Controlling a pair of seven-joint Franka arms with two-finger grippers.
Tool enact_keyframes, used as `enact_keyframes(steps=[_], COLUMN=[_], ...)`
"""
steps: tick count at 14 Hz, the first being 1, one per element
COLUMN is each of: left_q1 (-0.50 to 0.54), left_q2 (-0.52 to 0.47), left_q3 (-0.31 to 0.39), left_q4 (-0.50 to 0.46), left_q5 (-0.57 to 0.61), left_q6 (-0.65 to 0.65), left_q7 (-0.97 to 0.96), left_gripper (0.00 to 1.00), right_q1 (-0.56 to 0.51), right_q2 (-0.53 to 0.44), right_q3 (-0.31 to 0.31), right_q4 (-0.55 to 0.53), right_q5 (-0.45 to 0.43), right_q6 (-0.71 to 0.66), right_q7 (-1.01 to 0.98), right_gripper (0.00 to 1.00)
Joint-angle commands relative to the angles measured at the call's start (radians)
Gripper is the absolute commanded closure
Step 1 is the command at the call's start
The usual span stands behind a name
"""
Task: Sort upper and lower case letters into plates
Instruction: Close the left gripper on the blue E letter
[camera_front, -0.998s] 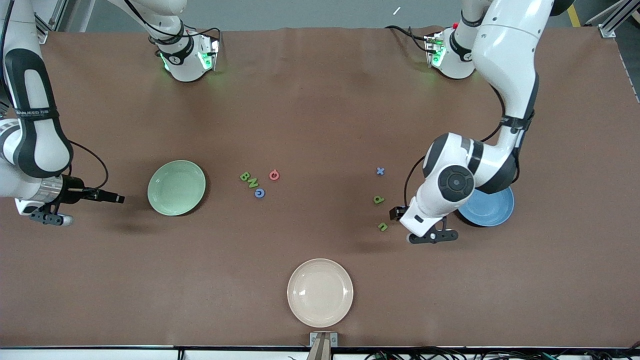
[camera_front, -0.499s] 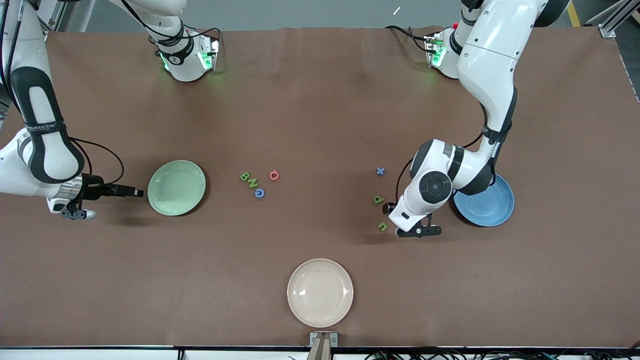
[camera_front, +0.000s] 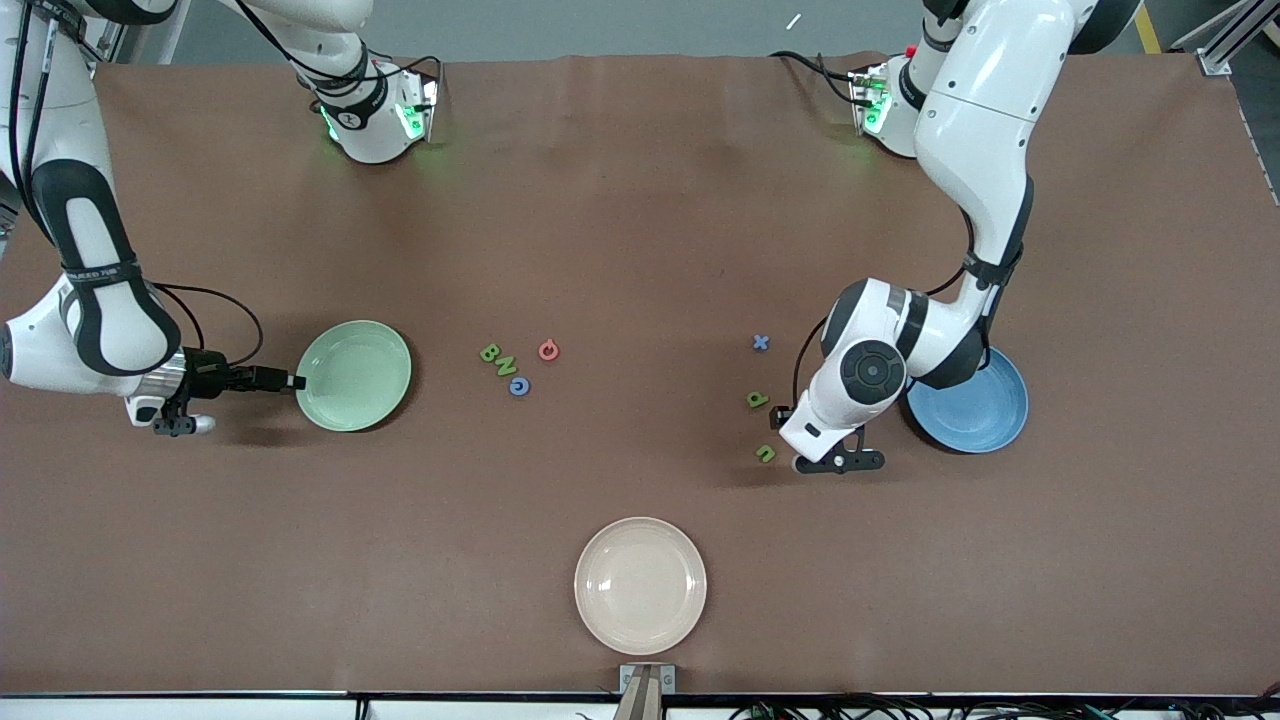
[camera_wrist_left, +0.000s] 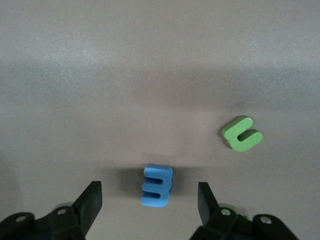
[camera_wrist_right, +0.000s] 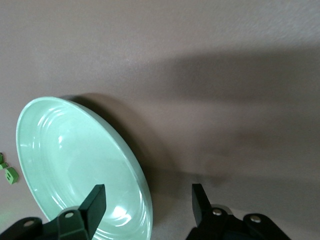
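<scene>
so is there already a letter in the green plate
No, the mint green plate lies bare in the front view, and the green B and the other letters lie on the brown table.

My work surface was a broad table (camera_front: 640, 230) covered edge to edge in a matte brown sheet, lit evenly from above so that only soft shadows lay on it. Along its farthest edge from the front camera ran a strip of grey floor (camera_front: 600, 25), with silver aluminium framing (camera_front: 1225, 45) at the corner toward my left arm's end and a yellow floor line (camera_front: 1148, 30) beside it. At the nearest edge sat a small metal bracket (camera_front: 646, 680), with dark cables (camera_front: 900, 708) strung along a pale strip below.
</scene>
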Motion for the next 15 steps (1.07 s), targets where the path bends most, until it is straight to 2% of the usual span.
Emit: enact_keyframes(steps=[1,8,12,15], left_q1=[-0.004,-0.005,-0.005,-0.007], left_q2=[0.001,0.012,0.017,0.021], left_q3=[0.003,0.003,0.003,0.003], left_q4=[-0.015,-0.025,-0.025,-0.026], left_q5=[0.012,0.021,0.021,0.030], left_q6=[0.020,0.057,0.085,0.106], left_q7=[0.007,0.018,0.018,0.006], left_gripper=[0.24,0.48,0.63,0.74], right_q1=[0.002,0.028,0.021,0.016], right_q2=[-0.021,-0.008,0.012,0.015], right_q3=[0.005,0.007,0.007,0.005], right_q4=[-0.038,-0.053,-0.049,-0.044], right_q5=[0.045,0.058,0.058,0.058], right_q6=[0.001,-0.019,-0.017,-0.020], right_q7=[-0.026,-0.026,-0.149,-0.165], right_gripper=[0.27,0.33,0.65,0.93])
